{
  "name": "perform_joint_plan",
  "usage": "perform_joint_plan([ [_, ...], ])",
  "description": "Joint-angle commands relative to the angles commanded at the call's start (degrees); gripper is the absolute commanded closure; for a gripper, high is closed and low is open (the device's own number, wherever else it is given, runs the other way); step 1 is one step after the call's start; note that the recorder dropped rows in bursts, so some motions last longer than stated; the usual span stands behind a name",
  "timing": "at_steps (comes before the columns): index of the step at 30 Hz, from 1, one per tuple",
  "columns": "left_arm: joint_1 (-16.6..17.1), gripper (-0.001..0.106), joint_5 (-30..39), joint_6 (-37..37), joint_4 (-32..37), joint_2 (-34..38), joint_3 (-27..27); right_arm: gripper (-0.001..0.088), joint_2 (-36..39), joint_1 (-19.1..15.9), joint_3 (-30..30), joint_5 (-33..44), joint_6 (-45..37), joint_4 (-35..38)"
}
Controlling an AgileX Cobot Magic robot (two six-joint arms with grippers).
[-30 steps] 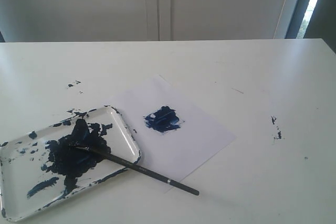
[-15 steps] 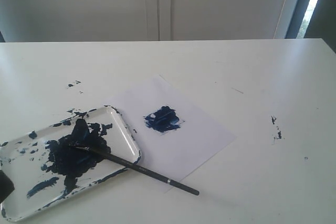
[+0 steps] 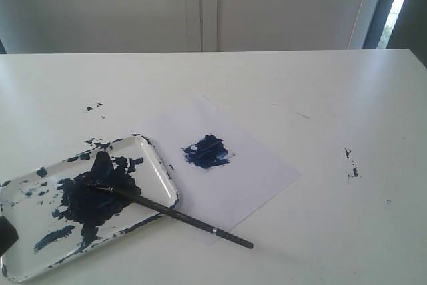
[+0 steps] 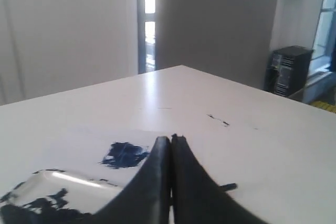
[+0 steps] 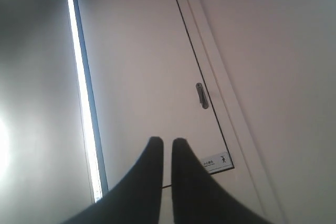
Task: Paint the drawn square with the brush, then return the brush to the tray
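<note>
The drawn square [image 3: 207,151] is a dark blue paint blot on the white paper sheet [image 3: 257,171], also seen in the left wrist view [image 4: 124,154]. The brush [image 3: 175,214] lies still, its tip in the paint of the tray [image 3: 162,163] and its handle sticking out over the rim onto the table. Only the handle's end shows as the brush [image 4: 228,186] beside my left gripper [image 4: 171,138], which is shut and empty, well above the table. My right gripper [image 5: 164,141] points up at a wall, fingers nearly together, holding nothing.
Dark blue specks mark the white table left of the paper [image 3: 93,107] and to the right [image 3: 350,163]. A dark bit of the left arm [image 3: 6,234] shows at the lower left edge, over the tray's corner. A wall and door stand behind the table.
A dark part of the left arm has come into the exterior view at the lower left edge. The brush, tray and paper have not moved.
</note>
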Motion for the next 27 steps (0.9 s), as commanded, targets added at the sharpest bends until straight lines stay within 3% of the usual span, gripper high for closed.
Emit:
perform_joint_plan([
  [1, 0.0, 0.105, 7.5, 0.0, -0.3, 0.0, 0.0, 0.0802, 0.0, 0.0, 0.0, 0.0, 0.0, 0.0],
  [4, 0.0, 0.105, 16.9, 0.0, -0.5, 0.0, 0.0, 0.0802, 0.0, 0.0, 0.0, 0.0, 0.0, 0.1],
  [10, 0.0, 0.105, 19.0, 0.0, -4.0, 0.0, 0.0, 0.0802, 0.0, -0.5, 0.0, 0.0, 0.0, 0.0],
  [27, 0.0, 0.105, 17.8, 0.0, -4.0, 0.0, 0.0, 0.0802, 0.0, -0.5, 0.0, 0.1, 0.0, 0.0],
])
